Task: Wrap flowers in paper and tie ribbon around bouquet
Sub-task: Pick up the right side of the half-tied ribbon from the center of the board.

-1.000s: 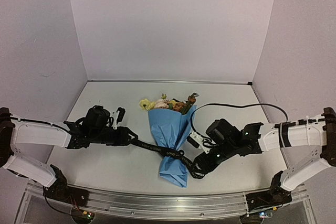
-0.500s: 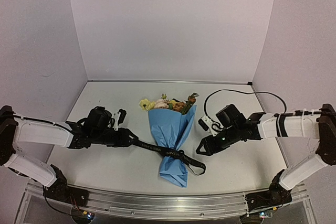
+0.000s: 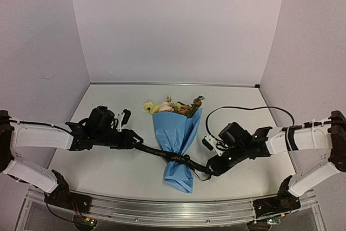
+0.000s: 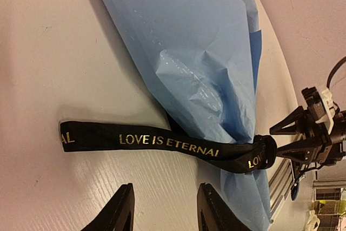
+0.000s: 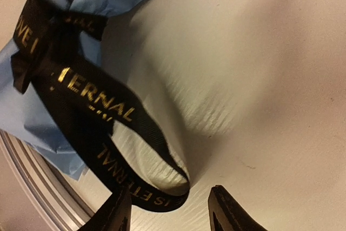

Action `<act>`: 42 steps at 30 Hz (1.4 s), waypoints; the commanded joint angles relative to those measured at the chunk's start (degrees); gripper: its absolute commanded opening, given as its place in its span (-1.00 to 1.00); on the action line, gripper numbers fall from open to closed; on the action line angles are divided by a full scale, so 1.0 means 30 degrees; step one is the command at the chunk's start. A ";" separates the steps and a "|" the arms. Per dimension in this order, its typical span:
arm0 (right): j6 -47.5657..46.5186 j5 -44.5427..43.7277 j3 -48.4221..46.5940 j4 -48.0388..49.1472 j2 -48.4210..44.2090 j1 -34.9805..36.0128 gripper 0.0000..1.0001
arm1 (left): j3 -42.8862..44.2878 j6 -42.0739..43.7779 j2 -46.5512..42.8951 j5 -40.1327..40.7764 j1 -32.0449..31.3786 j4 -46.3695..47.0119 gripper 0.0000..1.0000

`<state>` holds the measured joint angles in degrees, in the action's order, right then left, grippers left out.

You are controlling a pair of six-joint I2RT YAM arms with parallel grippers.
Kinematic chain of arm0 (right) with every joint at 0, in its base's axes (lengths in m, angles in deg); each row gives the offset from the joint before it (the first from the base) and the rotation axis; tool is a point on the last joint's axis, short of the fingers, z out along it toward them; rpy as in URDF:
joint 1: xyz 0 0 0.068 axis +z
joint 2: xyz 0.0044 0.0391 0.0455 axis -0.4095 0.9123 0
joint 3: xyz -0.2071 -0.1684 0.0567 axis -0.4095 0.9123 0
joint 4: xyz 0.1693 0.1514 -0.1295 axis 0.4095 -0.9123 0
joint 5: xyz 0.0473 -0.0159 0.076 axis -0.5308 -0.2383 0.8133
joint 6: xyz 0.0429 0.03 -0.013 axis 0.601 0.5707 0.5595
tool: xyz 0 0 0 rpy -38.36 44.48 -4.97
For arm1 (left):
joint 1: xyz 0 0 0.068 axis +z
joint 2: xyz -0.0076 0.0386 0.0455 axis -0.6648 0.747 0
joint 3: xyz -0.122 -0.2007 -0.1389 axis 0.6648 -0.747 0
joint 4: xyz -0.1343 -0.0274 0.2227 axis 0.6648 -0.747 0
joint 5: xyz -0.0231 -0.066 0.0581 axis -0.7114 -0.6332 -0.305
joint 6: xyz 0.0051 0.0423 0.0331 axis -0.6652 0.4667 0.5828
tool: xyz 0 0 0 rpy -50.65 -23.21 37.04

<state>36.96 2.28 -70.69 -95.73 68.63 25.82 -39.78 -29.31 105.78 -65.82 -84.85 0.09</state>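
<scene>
Bouquet (image 3: 174, 139) flat on white table (image 3: 108, 174), mid-table btwn the two arms. Cone of creased light-blue paper (image 4: 178, 47), wide end twd far wall, narrow end twd near edge. Flowers (image 3: 172, 106) poking out at wide end: yellow, cream-pink & orange-brown blooms w/ green bits. Black ribbon (image 4: 162, 140) w/ gold lettering "LOVE IS ETERNAL" cinched round cone's narrow waist, bunched in a knot-like lump on its R side; properly tied or not, can't tell. L tail flat on table, stretched out twd left gripper (image 3: 133, 140). R tail curled in a loop on table beside cone.

Left gripper low over table, L of bouquet, well clear of paper. Jaws parted moderately, nothing btwn them. End of L tail just ahead of fingertips, short of touching in wrist view.

Right gripper (image 5: 168, 215) low, just R of cone's narrow end. Jaws likewise apart, no hold on anything. Ribbon loop right at mouth of gap, just in front of tips.
</scene>
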 commanded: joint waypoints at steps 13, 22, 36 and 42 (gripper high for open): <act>0.2177 -0.4990 -0.1609 -0.2739 0.0599 0.2366 -0.77 | 0.3633 0.1602 0.0200 0.0187 -0.2104 -0.0764 -0.16; 0.3068 -0.2820 -0.5042 -0.6148 -0.0416 0.3639 -1.00 | 0.4802 0.5845 0.1711 0.1029 -0.5494 -0.0480 -0.18; 0.0568 -0.7894 -0.4257 -0.6744 0.0326 0.3200 -0.31 | 0.4953 0.8067 0.2244 0.3654 -0.7746 0.0953 -0.17; 0.2241 -0.6480 -0.4371 -0.5454 0.2684 0.2444 -0.30 | 0.4910 0.7944 0.1959 0.4038 -0.7779 0.0464 -0.17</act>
<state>41.73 -17.42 -82.85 -115.23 73.05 33.98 -27.53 -6.32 112.82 -55.61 -107.86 0.47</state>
